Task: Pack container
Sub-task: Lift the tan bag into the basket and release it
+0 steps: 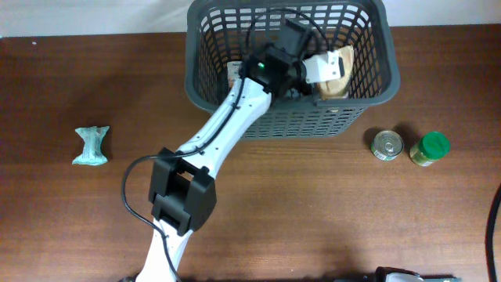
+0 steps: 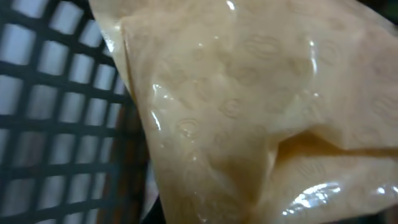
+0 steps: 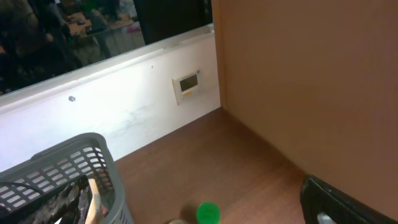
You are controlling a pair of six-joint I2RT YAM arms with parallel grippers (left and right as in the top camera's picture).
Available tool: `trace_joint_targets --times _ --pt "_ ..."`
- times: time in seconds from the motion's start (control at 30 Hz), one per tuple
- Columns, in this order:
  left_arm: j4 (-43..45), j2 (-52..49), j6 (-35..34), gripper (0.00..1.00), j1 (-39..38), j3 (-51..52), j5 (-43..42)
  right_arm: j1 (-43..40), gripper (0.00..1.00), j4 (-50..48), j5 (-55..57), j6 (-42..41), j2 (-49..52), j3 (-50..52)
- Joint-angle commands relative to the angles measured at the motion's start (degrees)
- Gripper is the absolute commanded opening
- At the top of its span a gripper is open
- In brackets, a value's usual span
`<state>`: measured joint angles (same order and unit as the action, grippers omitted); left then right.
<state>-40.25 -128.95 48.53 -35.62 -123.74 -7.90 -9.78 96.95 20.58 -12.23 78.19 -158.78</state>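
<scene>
The dark grey basket (image 1: 368,98) stood at the far edge of the brown wooden bench (image 1: 70,219), under a white wall (image 3: 124,112). A tin can (image 1: 387,145) and a green-lidded jar (image 1: 430,148) sat near its right corner. The left arm (image 1: 227,125) stretched over the near rim, with the left tool (image 1: 322,69) inside against a tan plastic bag (image 1: 343,74). I couldn't tell if it was clamped. Both fingers of the right tool (image 3: 339,202) showed, wide open.

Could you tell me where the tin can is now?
Overhead view: the tin can stands on the table just right of the basket, beside the green-lidded jar.
</scene>
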Motion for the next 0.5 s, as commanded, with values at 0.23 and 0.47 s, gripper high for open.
trace_joint_targets --times 0.23,0.47 --pt "-5.6 0.7 -11.4 0.87 -0.8 -3.5 4.3 -0.5 0.99 0.3 0.9 -0.7 0.2 0.0" --pt "-22.2 7.2 -22.2 0.87 6.1 -28.9 11.4 -0.5 0.99 0.3 0.9 -0.7 0.2 0.0"
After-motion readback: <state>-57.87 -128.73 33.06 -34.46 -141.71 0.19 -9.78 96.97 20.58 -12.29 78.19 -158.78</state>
